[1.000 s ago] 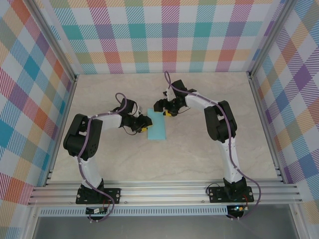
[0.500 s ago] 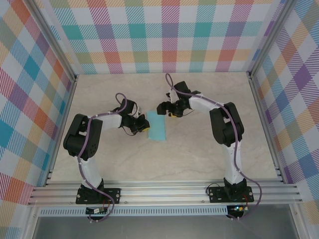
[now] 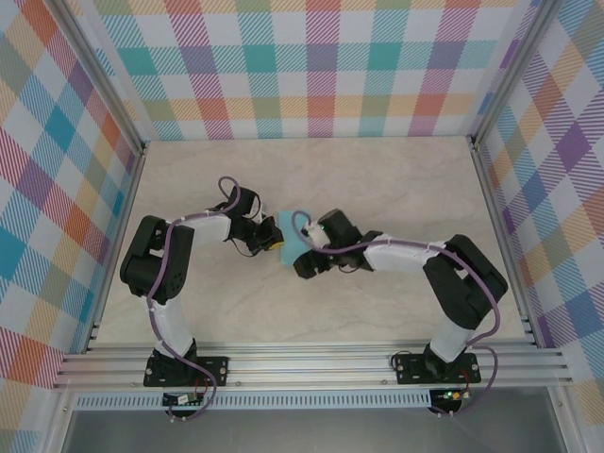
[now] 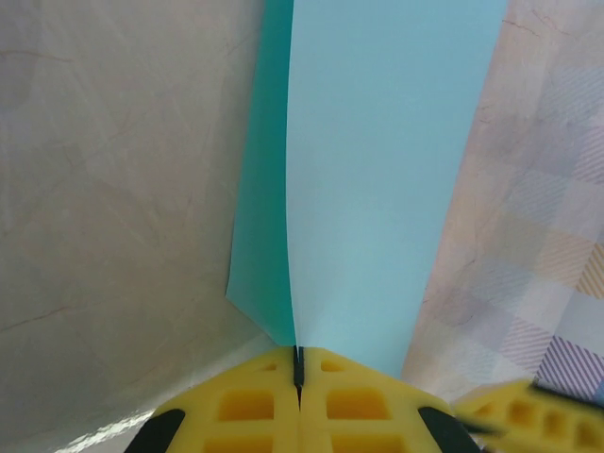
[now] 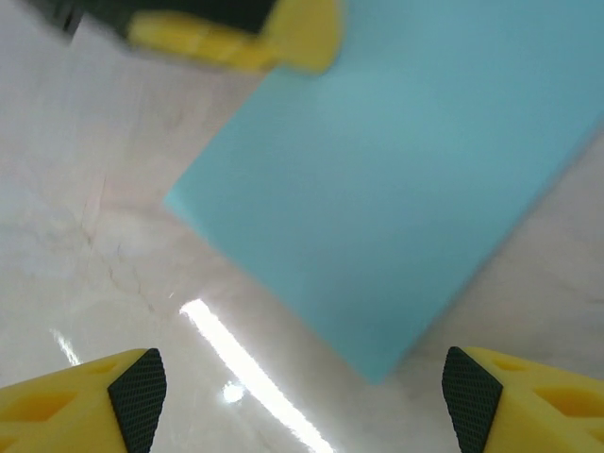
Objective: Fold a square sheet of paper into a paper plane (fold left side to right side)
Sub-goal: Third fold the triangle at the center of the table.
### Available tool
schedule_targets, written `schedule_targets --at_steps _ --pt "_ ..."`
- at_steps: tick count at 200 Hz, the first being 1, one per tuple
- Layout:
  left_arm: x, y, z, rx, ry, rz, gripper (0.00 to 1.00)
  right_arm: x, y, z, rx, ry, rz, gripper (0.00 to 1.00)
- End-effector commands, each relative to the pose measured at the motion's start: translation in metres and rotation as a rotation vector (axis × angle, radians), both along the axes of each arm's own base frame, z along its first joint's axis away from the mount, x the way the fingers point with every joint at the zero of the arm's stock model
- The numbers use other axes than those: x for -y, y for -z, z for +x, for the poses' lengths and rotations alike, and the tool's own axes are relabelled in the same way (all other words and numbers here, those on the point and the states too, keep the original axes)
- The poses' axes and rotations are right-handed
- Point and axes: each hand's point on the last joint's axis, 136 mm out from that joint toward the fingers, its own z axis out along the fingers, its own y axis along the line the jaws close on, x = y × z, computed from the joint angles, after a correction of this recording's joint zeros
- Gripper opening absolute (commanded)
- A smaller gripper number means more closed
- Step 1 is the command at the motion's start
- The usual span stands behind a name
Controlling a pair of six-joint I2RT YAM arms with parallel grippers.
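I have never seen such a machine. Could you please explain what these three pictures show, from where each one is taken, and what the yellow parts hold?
This is a robot with two arms bolted at the near edge of a pale table. The wide picture looks down from above. The other two come from a small camera on each wrist, so each shows that arm's own yellow fingers. On the table lies a turquoise sheet of paper, folded into a narrow strip. The left fingers are shut on one edge of it. The right fingers are open over the paper's near corner and hold nothing.
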Motion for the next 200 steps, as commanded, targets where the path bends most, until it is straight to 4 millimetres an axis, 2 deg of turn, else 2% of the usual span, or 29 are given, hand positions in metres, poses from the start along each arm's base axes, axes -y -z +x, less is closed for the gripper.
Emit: schedule_targets --at_steps 1,32,85,113,138,200 --pt "0.008 -0.011 -0.004 -0.017 0.014 -0.02 0.0 -0.024 -0.013 0.014 0.28 -0.065 -0.05 0.8" --pt "0.008 -0.013 -0.006 -0.024 0.012 -0.022 0.0 -0.038 -0.005 0.017 0.387 -0.125 -0.126 0.8" --pt "0.008 -0.016 -0.006 -0.025 0.019 -0.022 0.0 -0.055 0.012 0.017 0.439 -0.203 -0.187 0.81" --pt "0.009 -0.017 -0.006 -0.027 0.025 -0.021 0.0 -0.059 0.009 0.023 0.465 -0.199 -0.189 0.79" --pt "0.009 -0.016 -0.006 -0.03 0.025 -0.02 0.0 -0.062 0.007 0.026 0.474 -0.193 -0.186 0.74" --pt "0.008 -0.014 -0.006 -0.03 0.029 -0.011 0.0 -0.06 -0.005 0.022 0.471 -0.188 -0.16 0.46"
